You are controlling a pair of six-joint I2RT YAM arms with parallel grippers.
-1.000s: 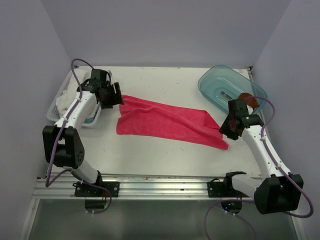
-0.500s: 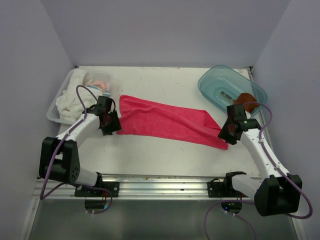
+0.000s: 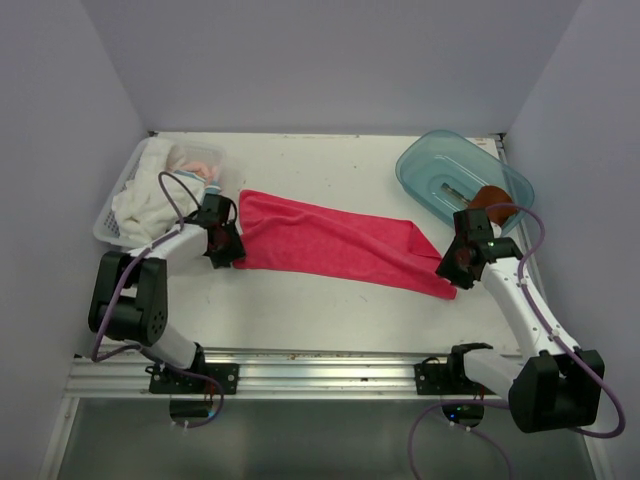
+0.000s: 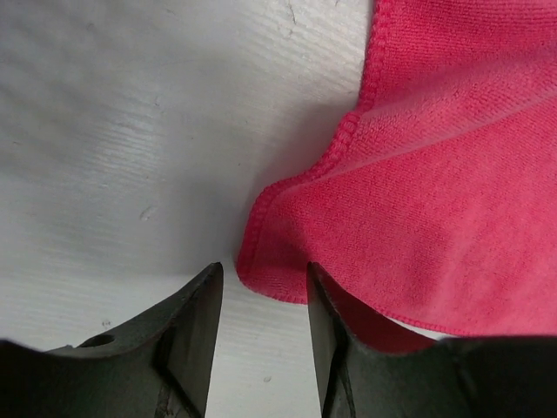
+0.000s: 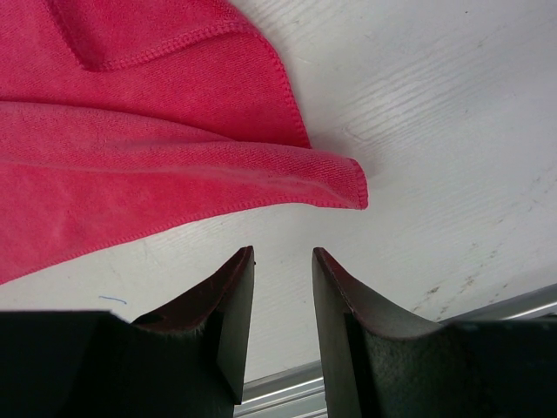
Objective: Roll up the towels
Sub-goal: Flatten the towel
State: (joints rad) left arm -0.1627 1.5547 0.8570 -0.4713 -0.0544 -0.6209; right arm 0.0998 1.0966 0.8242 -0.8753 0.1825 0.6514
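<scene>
Seen from my remote station: a white desk point(image 3: 330, 160), scuffed and lightly scratched, fills the booth I work in. Plain walls of pale lavender-grey close it in on three sides: the back wall point(image 3: 330, 60), the left wall point(image 3: 50, 150) and the right wall point(image 3: 590, 120). An aluminium rail point(image 3: 320, 372) runs along the desk's near edge, above a dull grey-green surface point(image 3: 320, 440). The light is soft and even, the shadows faint.

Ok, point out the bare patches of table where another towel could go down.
Far strip of table between the white basket and the blue tub, behind the pink towel. Near strip between that towel and the front rail. Crowded at the towel's two ends, where the left fingers and right fingers stand.
</scene>
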